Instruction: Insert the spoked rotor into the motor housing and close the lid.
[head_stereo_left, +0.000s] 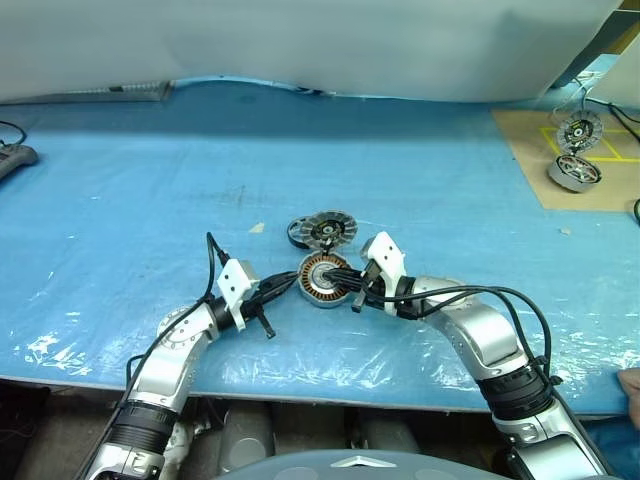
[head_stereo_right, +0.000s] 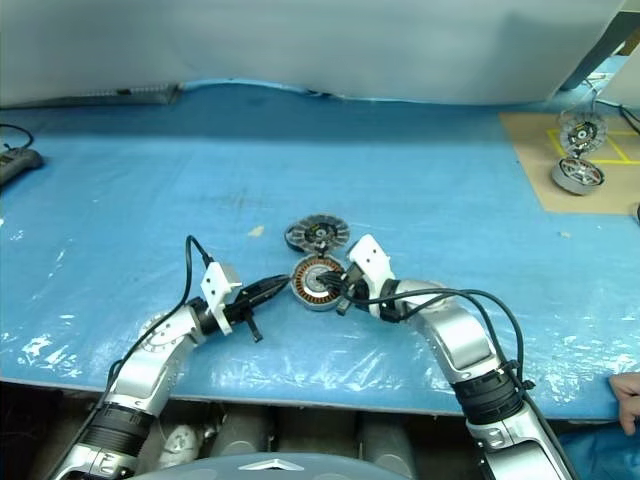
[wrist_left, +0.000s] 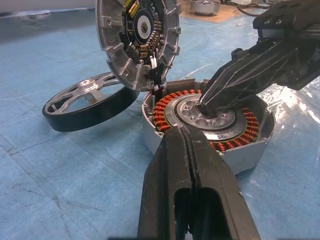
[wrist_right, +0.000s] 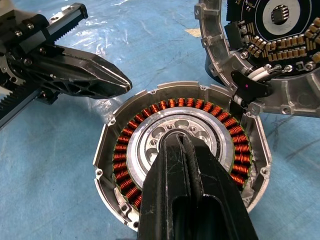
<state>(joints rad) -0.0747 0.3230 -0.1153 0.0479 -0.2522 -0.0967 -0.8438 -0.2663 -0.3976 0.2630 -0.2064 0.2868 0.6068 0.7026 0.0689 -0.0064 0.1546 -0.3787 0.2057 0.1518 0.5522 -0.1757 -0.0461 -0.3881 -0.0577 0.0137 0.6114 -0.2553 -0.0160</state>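
- Closest to the camera, low in the head view, both arms angle inward toward the motor housing (head_stereo_left: 325, 279) at the frame's centre.
- Left gripper (head_stereo_left: 283, 287), fingers pressed together and empty, rests its tip at the housing's left rim, probably to steady the cup.
- Right gripper (head_stereo_left: 345, 281), also closed on nothing, has its tip down on the housing's silver centre (wrist_right: 172, 137), inside the ring of copper windings.
- Lid (head_stereo_left: 331, 229) stands open on its hinge just above the housing, leaving the cup clear for loading.
- Spoked rotor (wrist_left: 82, 102) lies on the blue sheet beside the lid, not yet inserted.
- Closed fingers hide the housing's central bore, so whether the tip presses or merely touches is unclear.
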